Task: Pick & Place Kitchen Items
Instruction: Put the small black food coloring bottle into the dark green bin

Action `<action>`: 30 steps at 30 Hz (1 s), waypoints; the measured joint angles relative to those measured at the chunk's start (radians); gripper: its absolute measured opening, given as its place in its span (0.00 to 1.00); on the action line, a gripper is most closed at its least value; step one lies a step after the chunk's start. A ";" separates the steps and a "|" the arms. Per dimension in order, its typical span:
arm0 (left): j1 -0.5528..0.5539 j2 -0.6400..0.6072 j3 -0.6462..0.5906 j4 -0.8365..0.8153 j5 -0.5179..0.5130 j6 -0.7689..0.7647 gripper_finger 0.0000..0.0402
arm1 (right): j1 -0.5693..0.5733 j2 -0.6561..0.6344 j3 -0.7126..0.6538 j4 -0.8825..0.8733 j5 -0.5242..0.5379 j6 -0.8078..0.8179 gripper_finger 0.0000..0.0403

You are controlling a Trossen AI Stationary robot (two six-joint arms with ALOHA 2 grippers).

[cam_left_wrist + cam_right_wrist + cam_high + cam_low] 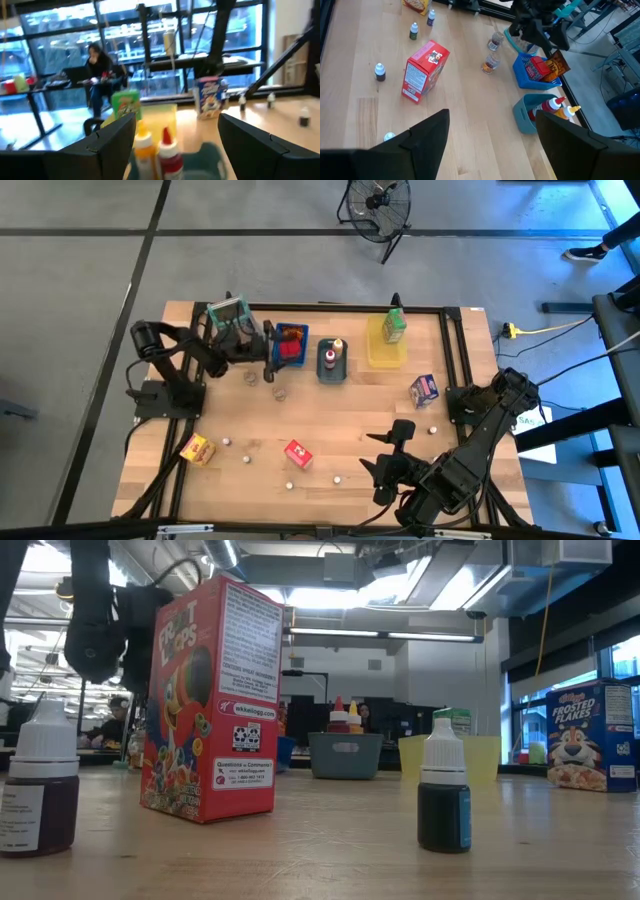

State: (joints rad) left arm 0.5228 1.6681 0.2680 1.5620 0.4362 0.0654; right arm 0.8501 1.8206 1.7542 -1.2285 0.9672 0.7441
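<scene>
My left gripper (pixel 271 350) stands open at the blue tray (pixel 291 358), which holds a red piece and a brown packet (pixel 555 64); nothing is between its fingers (pixel 177 125). Beyond it the grey tray (pixel 331 372) holds a red and a yellow bottle (pixel 167 150). A green carton (pixel 394 327) stands in the yellow tray (pixel 385 358). On the table stand a red carton (pixel 297 453), a yellow-orange carton (pixel 197 448) and a purple-white carton (pixel 425 389). My right gripper (pixel 392 452) hangs open above the near right of the table.
A mesh basket (pixel 228 315) stands at the far left by the left arm. Two small jars (pixel 280 392) and several tiny white-capped bottles (pixel 247 459) are scattered over the wood. Bare wood lies between the trays and the red carton.
</scene>
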 joint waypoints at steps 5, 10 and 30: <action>-0.066 -0.107 0.000 -0.010 -0.006 0.000 0.69 | 0.001 0.000 0.000 0.000 -0.003 0.000 0.73; -0.118 -0.268 0.000 -0.121 -0.026 0.008 0.69 | 0.000 0.000 0.000 0.020 -0.003 0.000 0.73; -0.474 -0.673 0.347 -1.253 -0.454 0.196 0.69 | -0.007 0.000 0.000 0.089 -0.144 -0.030 0.73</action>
State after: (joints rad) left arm 0.0486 0.9956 0.6148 0.3089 -0.0182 0.2617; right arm 0.8431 1.8206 1.7546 -1.1398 0.8235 0.7138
